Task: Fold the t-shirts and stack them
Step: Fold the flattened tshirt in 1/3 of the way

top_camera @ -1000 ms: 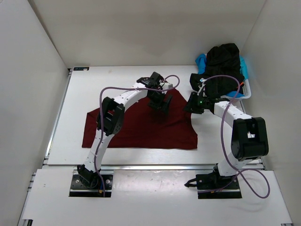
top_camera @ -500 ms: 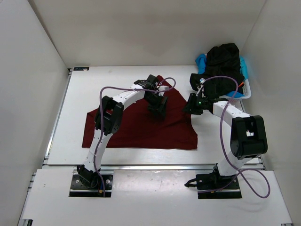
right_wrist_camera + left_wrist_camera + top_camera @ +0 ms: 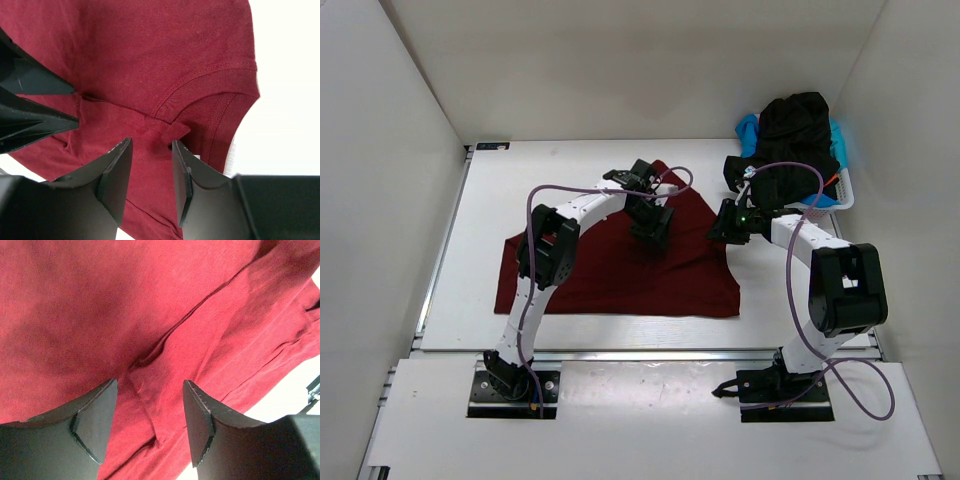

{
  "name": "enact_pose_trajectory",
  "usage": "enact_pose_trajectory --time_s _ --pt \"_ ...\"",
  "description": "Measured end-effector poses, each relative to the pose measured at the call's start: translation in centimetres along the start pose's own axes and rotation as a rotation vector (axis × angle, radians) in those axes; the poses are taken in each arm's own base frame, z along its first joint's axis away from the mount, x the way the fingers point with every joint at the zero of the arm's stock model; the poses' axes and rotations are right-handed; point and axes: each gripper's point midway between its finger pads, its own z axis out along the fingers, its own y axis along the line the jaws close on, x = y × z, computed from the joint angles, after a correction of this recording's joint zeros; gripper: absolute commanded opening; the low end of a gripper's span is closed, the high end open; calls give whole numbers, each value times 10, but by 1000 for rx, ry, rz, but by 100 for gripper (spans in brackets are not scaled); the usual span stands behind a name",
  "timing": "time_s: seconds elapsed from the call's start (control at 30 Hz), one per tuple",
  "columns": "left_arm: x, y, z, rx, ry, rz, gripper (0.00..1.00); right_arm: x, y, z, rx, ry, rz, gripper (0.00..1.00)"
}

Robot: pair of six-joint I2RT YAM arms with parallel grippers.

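A dark red t-shirt [image 3: 610,270] lies spread on the white table [image 3: 520,190], one corner reaching toward the back. My left gripper [image 3: 650,232] is down on its upper middle. In the left wrist view its jaws [image 3: 149,390] stand open astride a raised crease of the red cloth [image 3: 100,300]. My right gripper [image 3: 720,228] is at the shirt's right upper edge. In the right wrist view it [image 3: 151,145] is open over the cloth by the collar seam [image 3: 200,85]. A black t-shirt [image 3: 795,135] and a light blue one [image 3: 748,128] are heaped at the back right.
The white lattice basket [image 3: 845,195] holds the heaped clothes at the back right, close behind my right arm. White walls enclose the table on three sides. The left gripper's black fingers [image 3: 30,100] show at the left of the right wrist view, close to my right gripper.
My left gripper has come down onto the red shirt, shifting slightly left, and its jaws have narrowed. A red corner now shows behind it. The right gripper has barely moved.
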Motion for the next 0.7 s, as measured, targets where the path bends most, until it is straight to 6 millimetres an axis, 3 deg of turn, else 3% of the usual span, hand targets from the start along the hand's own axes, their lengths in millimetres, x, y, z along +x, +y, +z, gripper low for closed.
enact_pose_trajectory --time_s 0.3,0.53,0.6,0.7 --pt "9 4 -2 -13 19 0 65 -1 0 0 -1 -4 -1 35" --pt "10 -8 3 -7 25 24 60 -1 0 0 -1 -3 -1 36" --pt "9 -11 4 -7 23 33 56 -1 0 0 -1 -3 -1 35" --pt "9 -10 5 -12 23 29 33 0 -1 1 1 -1 0 36"
